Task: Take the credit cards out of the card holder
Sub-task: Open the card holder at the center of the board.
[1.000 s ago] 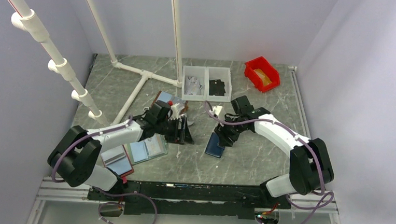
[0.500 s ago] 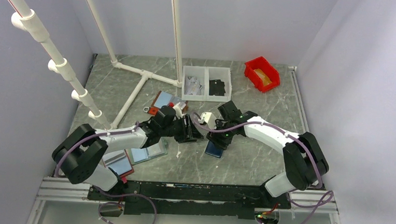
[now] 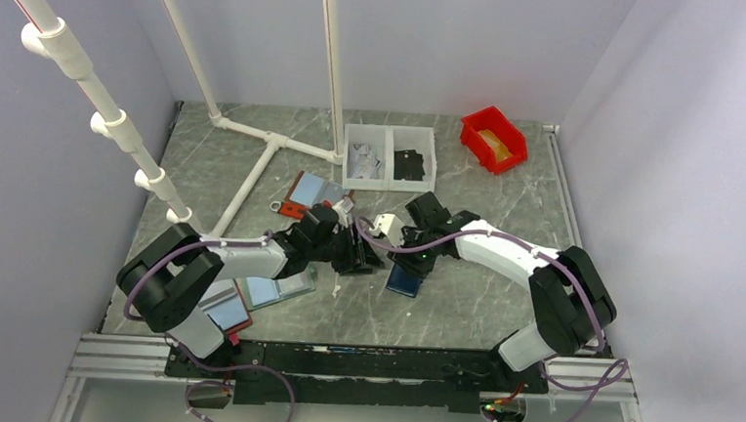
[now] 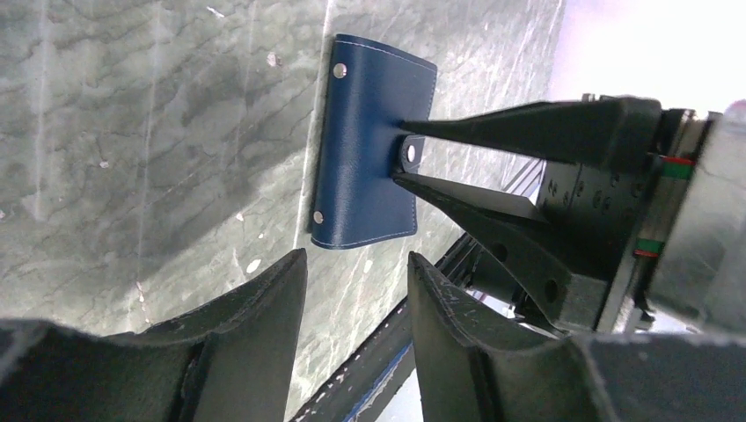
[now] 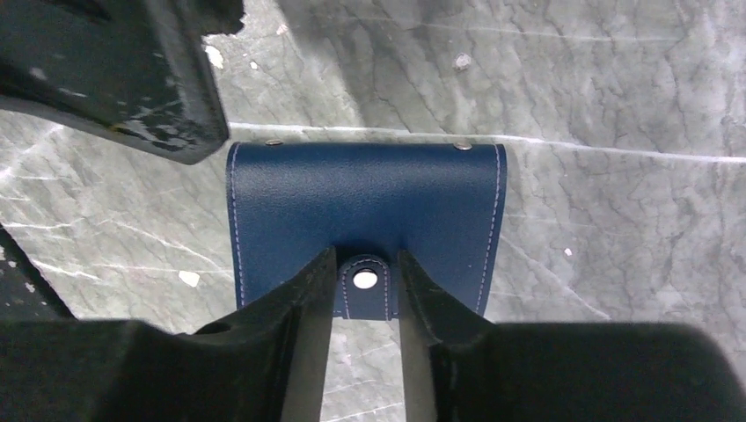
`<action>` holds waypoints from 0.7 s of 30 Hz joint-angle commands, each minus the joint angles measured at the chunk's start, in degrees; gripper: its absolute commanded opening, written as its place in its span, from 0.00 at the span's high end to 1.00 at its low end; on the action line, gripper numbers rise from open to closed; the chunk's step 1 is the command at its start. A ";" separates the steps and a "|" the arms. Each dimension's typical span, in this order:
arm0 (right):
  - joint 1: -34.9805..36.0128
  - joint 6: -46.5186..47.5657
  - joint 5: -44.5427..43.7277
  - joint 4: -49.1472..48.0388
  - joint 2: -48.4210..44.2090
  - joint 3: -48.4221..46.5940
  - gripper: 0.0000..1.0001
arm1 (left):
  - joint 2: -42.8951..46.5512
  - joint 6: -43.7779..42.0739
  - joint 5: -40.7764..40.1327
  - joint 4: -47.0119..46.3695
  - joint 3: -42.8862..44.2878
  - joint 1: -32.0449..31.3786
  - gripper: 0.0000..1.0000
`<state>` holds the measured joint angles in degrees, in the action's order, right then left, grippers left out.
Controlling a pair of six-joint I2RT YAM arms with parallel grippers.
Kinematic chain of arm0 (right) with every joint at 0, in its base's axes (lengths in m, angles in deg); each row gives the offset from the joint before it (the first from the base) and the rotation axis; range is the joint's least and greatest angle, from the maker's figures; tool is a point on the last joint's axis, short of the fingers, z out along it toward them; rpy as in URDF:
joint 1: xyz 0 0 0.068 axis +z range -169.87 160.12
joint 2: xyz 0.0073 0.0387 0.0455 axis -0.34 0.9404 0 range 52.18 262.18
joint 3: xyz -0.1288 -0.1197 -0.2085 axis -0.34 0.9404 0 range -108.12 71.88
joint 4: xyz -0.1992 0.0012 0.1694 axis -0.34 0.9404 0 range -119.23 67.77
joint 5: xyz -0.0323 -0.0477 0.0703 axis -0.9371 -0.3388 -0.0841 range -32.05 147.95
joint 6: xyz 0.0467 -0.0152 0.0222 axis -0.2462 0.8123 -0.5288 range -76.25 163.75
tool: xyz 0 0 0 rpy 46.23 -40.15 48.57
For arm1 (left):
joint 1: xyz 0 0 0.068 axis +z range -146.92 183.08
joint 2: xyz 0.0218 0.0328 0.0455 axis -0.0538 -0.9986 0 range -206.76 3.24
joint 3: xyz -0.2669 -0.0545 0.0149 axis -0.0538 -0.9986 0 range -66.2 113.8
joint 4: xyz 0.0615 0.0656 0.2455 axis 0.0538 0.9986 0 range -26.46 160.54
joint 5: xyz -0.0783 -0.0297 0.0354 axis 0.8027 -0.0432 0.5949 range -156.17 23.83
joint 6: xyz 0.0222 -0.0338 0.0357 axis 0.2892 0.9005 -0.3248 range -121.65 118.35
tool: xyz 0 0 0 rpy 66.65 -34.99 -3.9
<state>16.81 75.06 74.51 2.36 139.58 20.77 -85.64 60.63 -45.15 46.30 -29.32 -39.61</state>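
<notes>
The card holder (image 5: pixel 365 207) lies closed and flat on the tabletop (image 5: pixel 616 88), strap tab (image 5: pixel 363 286) facing the right pincer (image 5: pixel 367 257), whose jaws flank the tab closely; a pinch cannot be confirmed. The left pincer (image 4: pixel 356 261) stands spread, empty, farther off.

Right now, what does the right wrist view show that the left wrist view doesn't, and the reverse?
Only the right wrist view: the strap tab seen straight on, its snap centred between the right pincer's fingers, which hug both of its sides. Whether they actually pinch it is unclear.

Only the left wrist view: that the left pincer is open and empty, apart from the card holder, plus the right pincer in side profile reaching the tab.

Both: the closed navy card holder lying flat on the marble table.
</notes>
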 commanded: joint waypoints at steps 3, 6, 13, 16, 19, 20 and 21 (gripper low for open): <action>0.93 0.42 1.49 1.62 0.65 -0.65 0.75 | -2.25 1.64 -0.50 -3.92 1.83 -0.65 0.51; 0.93 0.43 1.92 1.47 -0.17 -0.66 0.83 | -3.11 1.88 -0.36 -4.36 2.13 -0.91 0.51; 0.84 0.74 5.47 2.07 -2.53 -1.09 0.94 | -3.93 0.91 -0.36 -3.51 2.83 -1.48 0.51; 0.40 0.77 7.31 2.15 -3.75 -1.17 0.95 | -3.76 -0.13 -0.49 -2.52 3.01 -1.54 0.50; -0.39 0.75 9.02 2.53 -4.59 -1.42 0.96 | -3.57 -1.42 -0.50 -1.71 3.12 -1.76 0.49; -0.72 0.66 9.60 2.51 -4.97 -1.44 0.96 | -3.44 -1.88 -0.41 -1.67 3.11 -1.75 0.49; -1.04 0.56 10.16 2.51 -5.45 -1.51 0.96 | -3.17 -2.47 -0.41 -1.50 3.11 -1.87 0.49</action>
<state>16.79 75.67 80.08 4.31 137.24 20.72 -89.38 60.91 -45.13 44.82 -28.18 -40.90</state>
